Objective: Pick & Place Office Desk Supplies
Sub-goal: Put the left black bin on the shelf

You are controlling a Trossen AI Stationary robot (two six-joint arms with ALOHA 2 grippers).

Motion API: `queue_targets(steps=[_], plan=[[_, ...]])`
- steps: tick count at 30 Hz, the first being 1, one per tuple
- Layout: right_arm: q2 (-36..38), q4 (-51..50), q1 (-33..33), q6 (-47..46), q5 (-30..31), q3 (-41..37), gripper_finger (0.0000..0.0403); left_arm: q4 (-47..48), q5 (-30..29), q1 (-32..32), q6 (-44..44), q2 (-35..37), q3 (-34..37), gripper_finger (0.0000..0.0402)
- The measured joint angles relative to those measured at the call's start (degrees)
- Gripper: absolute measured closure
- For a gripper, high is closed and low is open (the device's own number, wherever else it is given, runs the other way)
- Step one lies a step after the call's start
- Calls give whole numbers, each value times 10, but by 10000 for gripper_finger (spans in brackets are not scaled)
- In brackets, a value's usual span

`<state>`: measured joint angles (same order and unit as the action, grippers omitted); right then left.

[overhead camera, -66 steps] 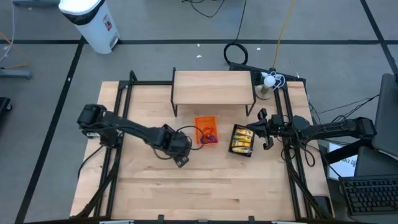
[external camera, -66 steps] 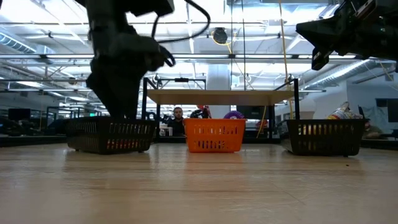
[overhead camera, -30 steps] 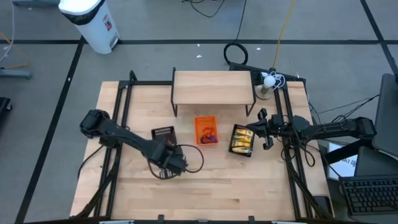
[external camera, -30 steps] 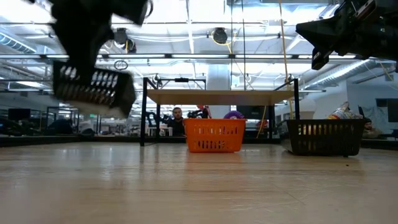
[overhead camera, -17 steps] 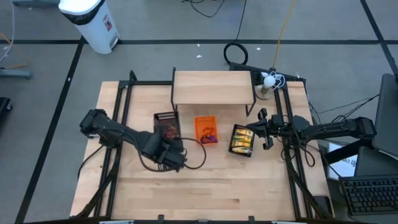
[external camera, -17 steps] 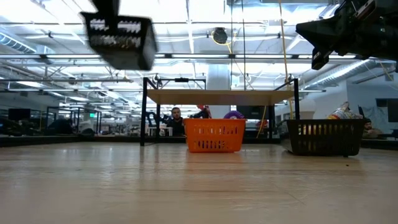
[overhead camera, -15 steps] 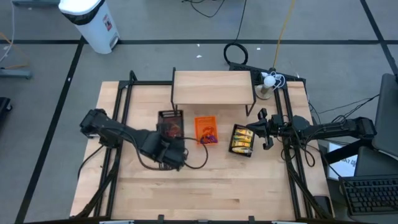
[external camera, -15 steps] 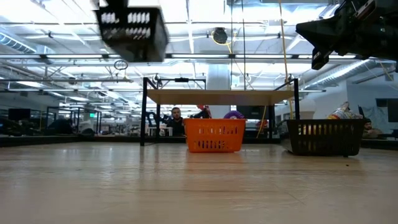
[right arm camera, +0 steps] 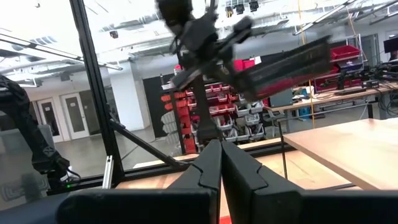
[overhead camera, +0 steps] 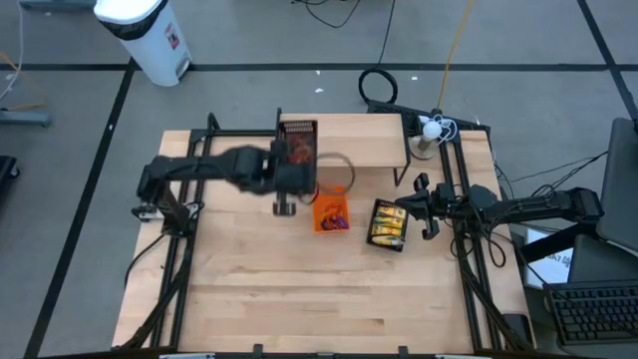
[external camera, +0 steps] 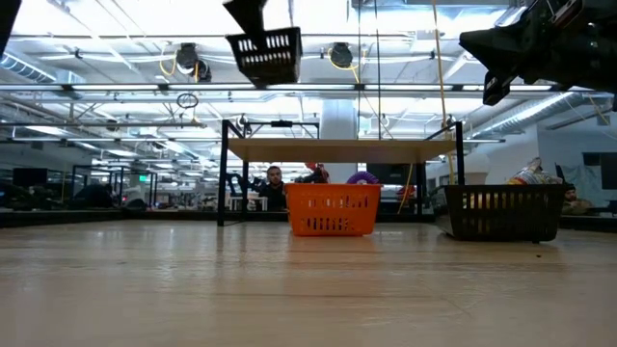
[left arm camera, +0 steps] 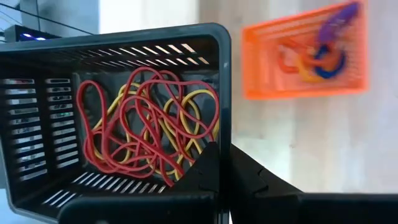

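Above the shelf's left end, left gripper (left arm camera: 222,163) is clenched on the rim of a black mesh tray (overhead camera: 297,146) holding rubber bands (left arm camera: 148,122) (light, floppy, tangled; likely best pinched as a bunch). Right gripper (overhead camera: 418,206) is closed, empty, beside the yellow packets (overhead camera: 388,224).

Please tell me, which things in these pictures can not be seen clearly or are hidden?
- Left end effector: blurred by motion in the high view.
- Black mesh tray with rubber bands: the bands are hidden in the low view.
- Orange tray: contents too small in the high view.
- Second mesh tray: packets' print unreadable.
- Right end effector: nothing is between its fingers.
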<state>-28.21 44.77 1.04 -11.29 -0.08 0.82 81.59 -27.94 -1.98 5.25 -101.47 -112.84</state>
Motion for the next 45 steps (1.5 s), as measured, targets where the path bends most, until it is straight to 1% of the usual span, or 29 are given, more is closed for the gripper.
queue_targets(steps=[4,8,11,14,17,21,25,30,32,40,45], plan=[[0,0,0,3,0,0,399,-57,44,61,69,0,4,398],[0,0,0,4,0,0,399,-97,98,108,103,0,13,398],[0,0,0,4,0,0,399,-128,117,133,121,0,30,398],[0,0,0,5,0,0,399,-156,119,148,144,-7,59,398],[0,0,0,4,0,0,399,-144,113,157,161,-29,76,398],[0,0,0,4,0,0,399,-129,111,167,152,-62,78,398],[0,0,0,4,0,0,399,-130,114,171,148,-76,77,398],[0,1,0,4,0,0,399,-128,119,171,123,-76,77,398],[0,1,0,4,0,0,399,-127,127,171,120,-75,77,397],[0,3,0,6,0,0,399,-117,129,170,118,-68,77,393],[0,3,0,6,0,0,399,-117,131,171,122,-69,77,369]])
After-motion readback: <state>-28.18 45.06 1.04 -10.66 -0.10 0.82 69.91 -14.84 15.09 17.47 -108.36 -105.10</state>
